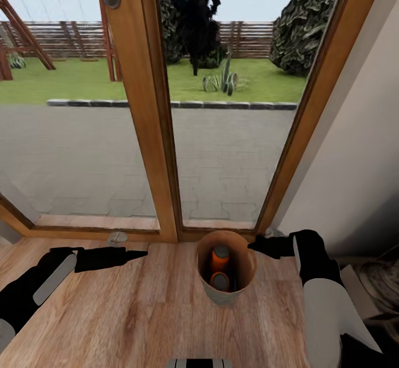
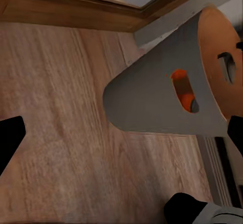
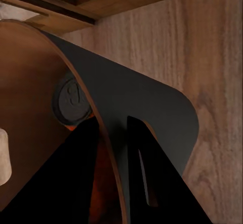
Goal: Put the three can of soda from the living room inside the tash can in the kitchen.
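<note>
The trash can (image 1: 244,279), grey outside and wood-toned inside, is in front of the glass doors. Two orange soda cans lie inside it, one (image 1: 220,257) above the other (image 1: 220,281); the blue can is hidden. My right gripper (image 1: 260,244) is shut on the bin's rim (image 3: 96,118), one finger inside (image 3: 76,173) and one outside (image 3: 147,173). A dark grey can top (image 3: 73,102) shows inside the bin. My left gripper (image 1: 141,254) is open to the bin's left, apart from it. Orange shows through the bin's slot handle (image 2: 185,90). I cannot tell if the bin touches the floor.
Wood-framed glass doors (image 1: 149,135) stand straight ahead, with a paved yard and lawn beyond. A white wall (image 1: 354,152) closes the right side. A round woven object (image 1: 382,279) sits low at the right. Light wood floor (image 1: 127,312) lies under both arms.
</note>
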Robot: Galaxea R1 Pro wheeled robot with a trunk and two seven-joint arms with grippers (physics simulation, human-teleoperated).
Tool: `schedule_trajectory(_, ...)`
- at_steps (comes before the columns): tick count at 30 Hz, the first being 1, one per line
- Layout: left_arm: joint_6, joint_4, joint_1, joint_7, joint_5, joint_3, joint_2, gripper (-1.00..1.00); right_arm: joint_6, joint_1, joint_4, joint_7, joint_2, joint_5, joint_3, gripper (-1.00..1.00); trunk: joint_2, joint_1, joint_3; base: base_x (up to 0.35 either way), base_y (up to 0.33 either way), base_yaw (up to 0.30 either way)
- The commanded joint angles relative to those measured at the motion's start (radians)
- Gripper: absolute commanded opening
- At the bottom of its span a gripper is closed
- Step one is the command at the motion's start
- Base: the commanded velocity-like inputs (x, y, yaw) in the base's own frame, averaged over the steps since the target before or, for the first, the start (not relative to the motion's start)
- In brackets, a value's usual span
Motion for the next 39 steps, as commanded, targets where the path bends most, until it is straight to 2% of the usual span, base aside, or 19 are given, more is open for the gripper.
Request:
schedule_trajectory(1, 0.002, 0.0, 0.0, 0.002, 0.0, 0.0, 0.0, 1.0, -0.001, -0.001, 0.0, -0.001, 0.001, -0.052, -0.001, -1.0, 0.0, 0.0, 0.0, 0.0, 0.0, 0.0)
schedule_trajectory(7, 0.002, -0.001, 0.0, 0.001, 0.002, 0.0, -0.002, 1.0, -0.032, -0.001, 0.0, -0.024, 0.003, -0.068, -0.002, -1.0, 0.0, 0.0, 0.0, 0.0, 0.0, 0.0)
schedule_trajectory(12, 0.002, -0.003, 0.0, 0.0, 0.002, 0.0, -0.002, 1.0, -0.042, -0.001, 0.0, -0.025, 0.002, -0.125, 0.0, -1.0, 0.0, 0.0, 0.0, 0.0, 0.0, 0.0)
schedule_trajectory(14, 0.002, -0.004, 0.0, 0.0, 0.003, 0.0, -0.002, 1.0, -0.065, -0.001, 0.0, -0.026, 0.004, -0.132, 0.0, -1.0, 0.0, 0.0, 0.0, 0.0, 0.0, 0.0)
schedule_trajectory(16, 0.002, -0.004, 0.0, 0.0, 0.003, 0.0, -0.002, 1.0, -0.11, -0.001, 0.044, -0.035, 0.004, -0.137, -0.001, -1.0, 0.0, 0.0, 0.0, 0.0, 0.0, 0.0)
schedule_trajectory(20, 0.002, -0.004, 0.0, 0.0, 0.003, 0.0, -0.003, 1.0, -0.191, -0.001, 0.106, -0.089, 0.001, -0.206, 0.0, -1.0, 0.0, 0.0, 0.0, 0.0, 0.0, 0.0)
schedule_trajectory(23, 0.002, -0.004, 0.0, 0.0, 0.001, 0.0, -0.014, 1.0, -0.204, -0.001, 0.112, -0.111, 0.001, -0.23, 0.0, -1.0, 0.0, 0.0, 0.0, 0.0, 0.0, 0.0)
schedule_trajectory(32, 0.002, -0.004, 0.0, 0.0, 0.0, 0.0, -0.021, 1.0, -0.216, -0.001, 0.12, -0.114, 0.003, -0.25, 0.0, -1.0, 0.0, 0.0, 0.0, 0.0, 0.0, 0.0)
schedule_trajectory(35, 0.002, -0.004, 0.0, 0.0, 0.0, 0.0, -0.021, 1.0, -0.263, -0.001, 0.184, -0.116, 0.001, -0.253, 0.0, -1.0, 0.0, 0.0, 0.0, 0.0, 0.0, 0.0)
schedule_trajectory(39, 0.002, -0.005, 0.0, 0.0, 0.001, 0.0, -0.021, 1.0, -0.281, -0.001, 0.208, -0.118, 0.0, -0.253, 0.0, -1.0, 0.0, 0.0, 0.0, 0.0, 0.0, 0.0)
